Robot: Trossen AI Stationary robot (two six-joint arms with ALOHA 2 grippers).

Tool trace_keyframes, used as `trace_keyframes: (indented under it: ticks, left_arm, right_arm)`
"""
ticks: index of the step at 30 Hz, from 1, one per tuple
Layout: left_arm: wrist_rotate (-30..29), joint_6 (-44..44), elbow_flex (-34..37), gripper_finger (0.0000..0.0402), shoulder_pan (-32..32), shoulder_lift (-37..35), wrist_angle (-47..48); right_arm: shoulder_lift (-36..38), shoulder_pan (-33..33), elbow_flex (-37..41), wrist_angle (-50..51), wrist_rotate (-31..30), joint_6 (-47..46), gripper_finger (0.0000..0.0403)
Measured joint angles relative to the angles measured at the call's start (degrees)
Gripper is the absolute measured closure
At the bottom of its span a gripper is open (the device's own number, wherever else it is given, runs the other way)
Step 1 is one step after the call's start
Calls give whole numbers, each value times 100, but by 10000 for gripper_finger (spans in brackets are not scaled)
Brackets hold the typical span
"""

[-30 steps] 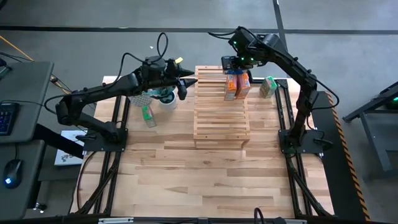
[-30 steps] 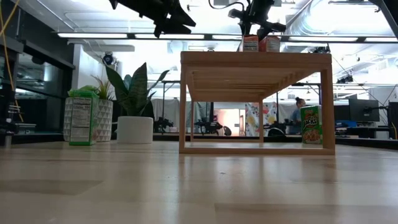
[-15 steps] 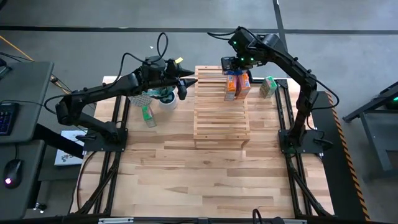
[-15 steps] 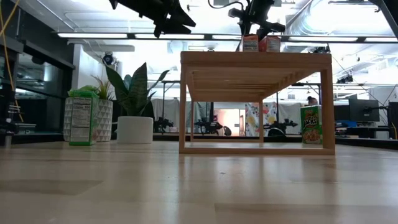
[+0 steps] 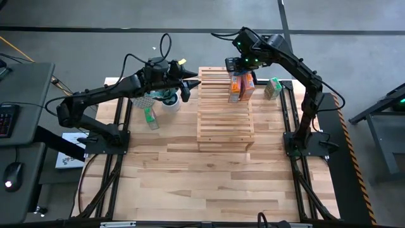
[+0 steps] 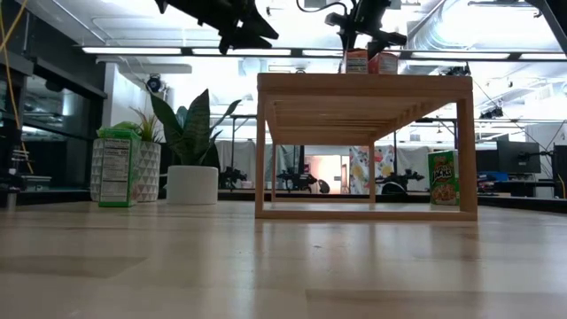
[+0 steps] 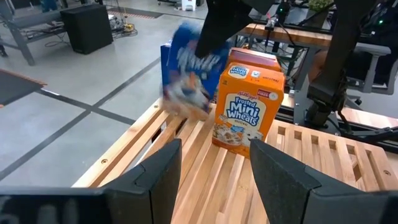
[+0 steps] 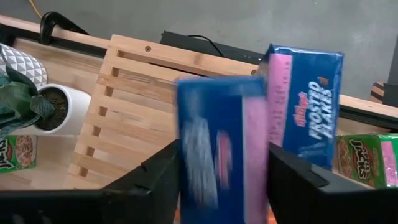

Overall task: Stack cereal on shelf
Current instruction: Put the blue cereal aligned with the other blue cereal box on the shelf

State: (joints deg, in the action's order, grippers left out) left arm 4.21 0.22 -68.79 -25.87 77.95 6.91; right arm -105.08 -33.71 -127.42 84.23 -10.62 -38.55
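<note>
The pale slatted shelf [image 5: 224, 120] stands mid-table. An orange cereal box [image 7: 245, 106] and a blue Frosted Flakes box [image 8: 308, 112] stand upright on its far end. My right gripper [image 5: 234, 68] hangs over that end, pointing down. A second blue box [image 8: 221, 149] shows blurred between its spread fingers. Green boxes stand on the tabletop, one right of the shelf [image 5: 273, 87] and one left of it [image 5: 150, 117]. My left gripper [image 5: 188, 85] hovers open above the shelf's far left corner and holds nothing. My right gripper comes from above with one finger [image 8: 155, 180] on each narrow side of the blurred blue box [image 8: 221, 149]. The box is upright beside the other boxes. I cannot tell whether the fingers touch it or whether its base rests on the slats.
Two potted plants [image 5: 168, 98] stand left of the shelf's far end, under my left arm. The near half of the shelf top and the tabletop in front of it [image 5: 202, 183] hold nothing. Black frame rails run along both table sides.
</note>
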Motion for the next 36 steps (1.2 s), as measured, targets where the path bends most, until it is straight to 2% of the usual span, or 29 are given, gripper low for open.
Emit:
trace_keyframes:
  ticks: [10, 14, 19, 22, 31, 36]
  left_arm:
    - [0, 1, 2, 220, 0, -2, 128]
    - [0, 1, 2, 220, 0, -2, 124]
    - [2, 1, 2, 220, 0, -16, 117]
    - [15, 1, 4, 220, -34, -116, 99]
    - [124, 88, 4, 220, -251, -449, 44]
    - [122, -22, 4, 220, -314, -466, 51]
  right_arm:
    - [0, 0, 0, -37, -147, 1, 190]
    - [0, 0, 0, -477, -63, 30, 190]
    - [67, 1, -3, -1137, 76, 371, 190]
    - [72, 16, -162, -1196, 129, 741, 190]
    - [354, 539, -409, -83, 161, 1837, 198]
    - [642, 789, -409, 432, -143, 1913, 253]
